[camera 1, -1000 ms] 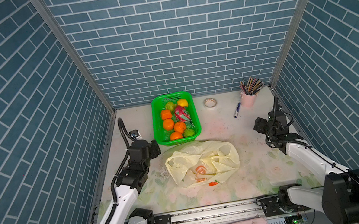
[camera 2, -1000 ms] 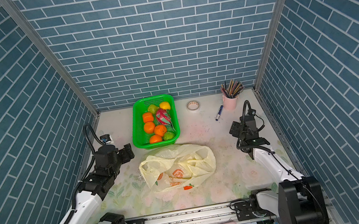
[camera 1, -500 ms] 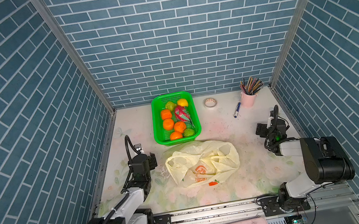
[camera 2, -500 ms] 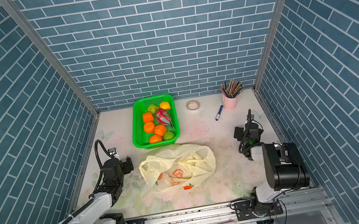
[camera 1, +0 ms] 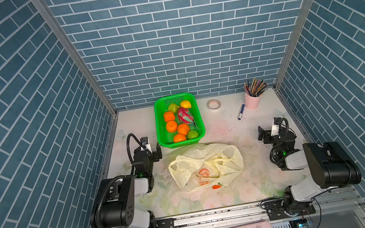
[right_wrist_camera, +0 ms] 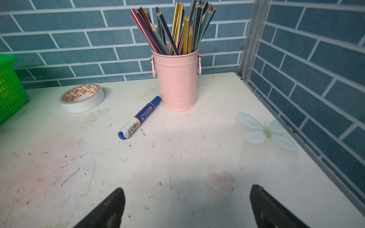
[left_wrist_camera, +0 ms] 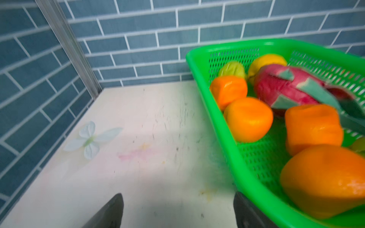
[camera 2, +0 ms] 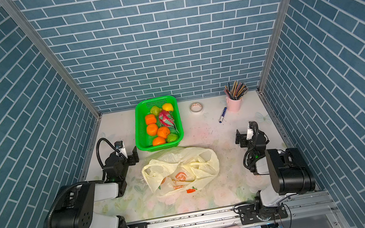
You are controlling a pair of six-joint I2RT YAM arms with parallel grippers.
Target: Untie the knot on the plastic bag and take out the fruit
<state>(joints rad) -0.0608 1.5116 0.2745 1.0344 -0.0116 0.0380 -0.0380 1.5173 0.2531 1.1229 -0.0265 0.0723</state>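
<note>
**Arms stand down, bag lies emptied.** Over the white flower-printed tabletop (camera 1: pixel 228 124), the black-and-white left arm (camera 1: pixel 116 204) and right arm (camera 1: pixel 328 165) have folded back onto their bases within the last second. The left gripper (left_wrist_camera: pixel 177 212) sits at ten o'clock of the bag, its jaws spread over bare table with nothing between them. The right gripper (right_wrist_camera: pixel 187 205), at three o'clock of the bag, has widened its jaws during the retreat and is likewise empty. Both arms pulling away empty suggests the job is finished rather than paused.

The thin translucent pale-yellow plastic bag (camera 1: pixel 205 165) lies at the table's centre, slack, crumpled and nearly flat. Its handle loops (camera 1: pixel 220 163) lie loose, and no knot can be made out in either top view. Only flat printed orange and red pictures show on the film.

At the bag's twelve o'clock stands the bright green perforated plastic basket (camera 1: pixel 172 97), so close that contact cannot be ruled out. It holds the fruit:
- four oranges (camera 1: pixel 171 126)
- a pink-red dragon fruit (camera 1: pixel 185 116) with green scales
- two green pieces (camera 1: pixel 192 134)
- one yellow piece (camera 1: pixel 185 104) at the far end
</note>
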